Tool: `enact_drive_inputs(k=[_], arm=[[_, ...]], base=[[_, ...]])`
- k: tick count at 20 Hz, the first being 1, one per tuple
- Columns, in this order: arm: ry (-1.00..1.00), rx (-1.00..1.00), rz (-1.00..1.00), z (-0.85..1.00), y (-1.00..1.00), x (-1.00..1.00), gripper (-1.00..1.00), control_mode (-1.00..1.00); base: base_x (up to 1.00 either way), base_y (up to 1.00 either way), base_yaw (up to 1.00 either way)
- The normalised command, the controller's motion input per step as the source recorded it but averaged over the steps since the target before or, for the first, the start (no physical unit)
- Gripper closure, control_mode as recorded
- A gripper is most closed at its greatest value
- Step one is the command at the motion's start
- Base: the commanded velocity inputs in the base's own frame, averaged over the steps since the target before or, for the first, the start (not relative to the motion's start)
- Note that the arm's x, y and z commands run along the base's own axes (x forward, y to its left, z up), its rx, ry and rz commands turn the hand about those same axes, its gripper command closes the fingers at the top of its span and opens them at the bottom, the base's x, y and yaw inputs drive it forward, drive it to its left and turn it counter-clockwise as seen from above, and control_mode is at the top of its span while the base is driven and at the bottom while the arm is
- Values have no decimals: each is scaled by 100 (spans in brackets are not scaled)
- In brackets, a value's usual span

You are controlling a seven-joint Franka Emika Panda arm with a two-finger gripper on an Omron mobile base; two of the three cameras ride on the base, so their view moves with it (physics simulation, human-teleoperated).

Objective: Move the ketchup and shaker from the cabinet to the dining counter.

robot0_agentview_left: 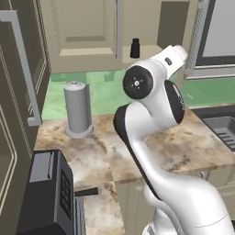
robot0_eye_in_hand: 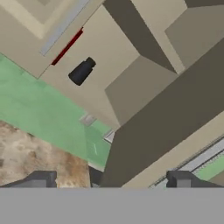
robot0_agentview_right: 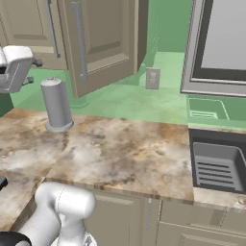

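So the big tan wall cabinet with panel doors (robot0_agentview_left: 82, 34) is open, up ahead of the hand (robot0_eye_in_hand: 109, 180). Lower down is the brown marble countertop (robot0_agentview_left: 183, 151), where a tall grey cylinder on a round base (robot0_agentview_left: 77, 109) stands. The small black bottle-shaped shaker (robot0_eye_in_hand: 81, 71) sits inside the cabinet, well past the hand. The hand is spread wide and holds nothing. Going in crooked could bump the open door or tip the shaker over.
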Motion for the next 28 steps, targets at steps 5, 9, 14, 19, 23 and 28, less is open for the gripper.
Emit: enact_drive_inputs(k=[5, 9, 14, 19, 23, 28], arm=[[12, 0, 0, -19, -27, 81, -100, -100], [3, -2, 0, -19, -6, 74, -100, -100], [0, -8, 2, -15, -8, 55, -100, -100], [3, -13, 0, -2, -41, 26, -100, -100], [9, -15, -2, 0, -56, 15, -100, -100], [1, -13, -7, 0, -67, -3, -100, -100]], base=[[0, 0, 0], [0, 0, 0], [0, 0, 0], [0, 0, 0], [0, 0, 0], [0, 0, 0]])
